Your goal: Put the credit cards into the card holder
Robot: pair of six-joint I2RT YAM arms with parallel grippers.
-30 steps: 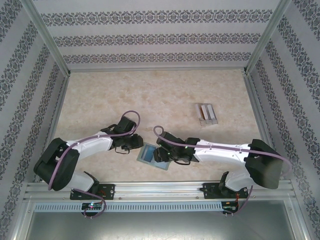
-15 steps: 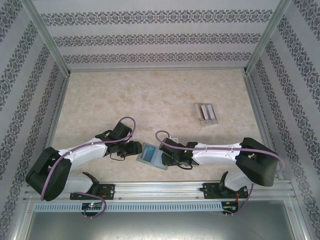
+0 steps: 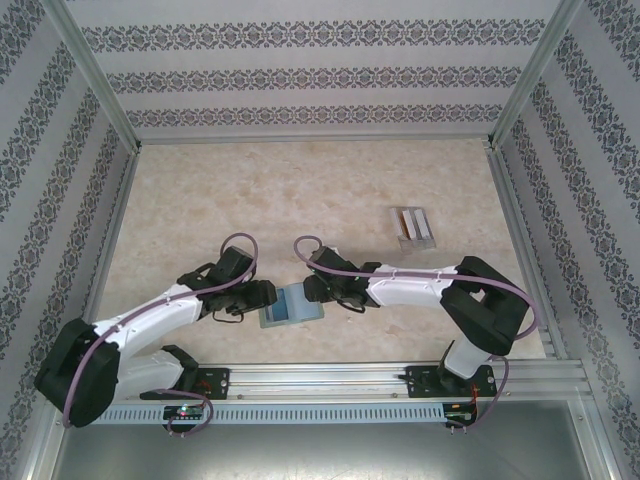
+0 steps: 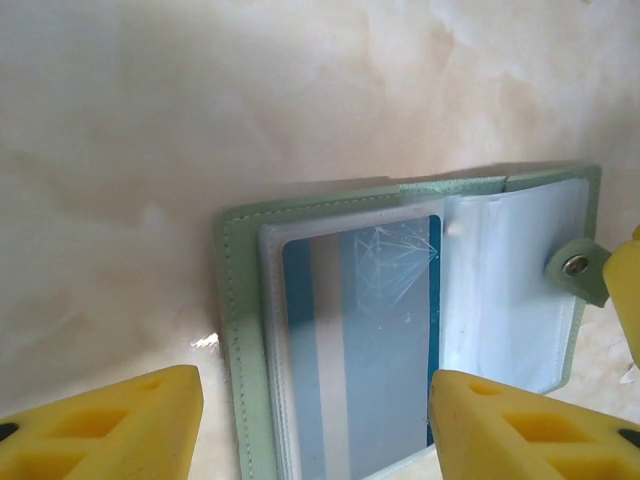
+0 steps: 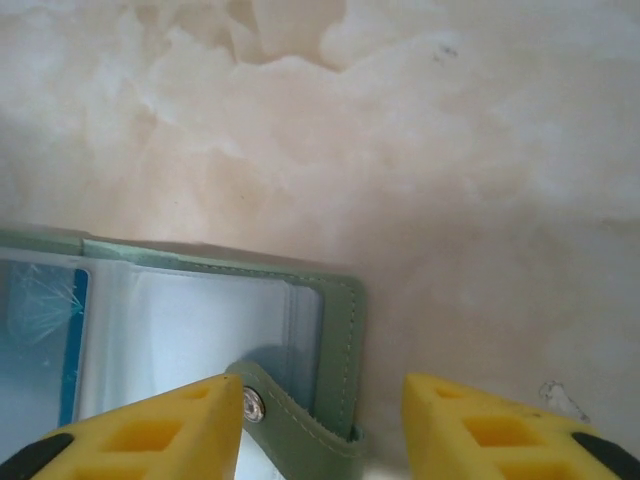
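The holder [image 3: 290, 306] is lying open on the counter [image 3: 300, 190] between the arms, a blue card [image 4: 350, 340] already sitting in its sleeve; other cards [image 3: 411, 221] are waiting in the rack [image 3: 418, 238]; both jaws are standing spread over the holder, apparently pinching nothing.

Inspection result: no legible text, label, brand, number or sign anywhere.

Blue card [image 4: 350, 335], lower centre of the left wrist view, behind a clear sleeve of the card holder [image 4: 236, 300]: a pale lengthwise stripe and a white web of fine lines at its upper right, with no characters that can be made out.

Snap stud [image 4: 575, 265] at the right edge: plain metal, too small to show any stamp.

Wall panels [image 3: 300, 78], top of the overhead view: repeating ornamental bands, not lettering.
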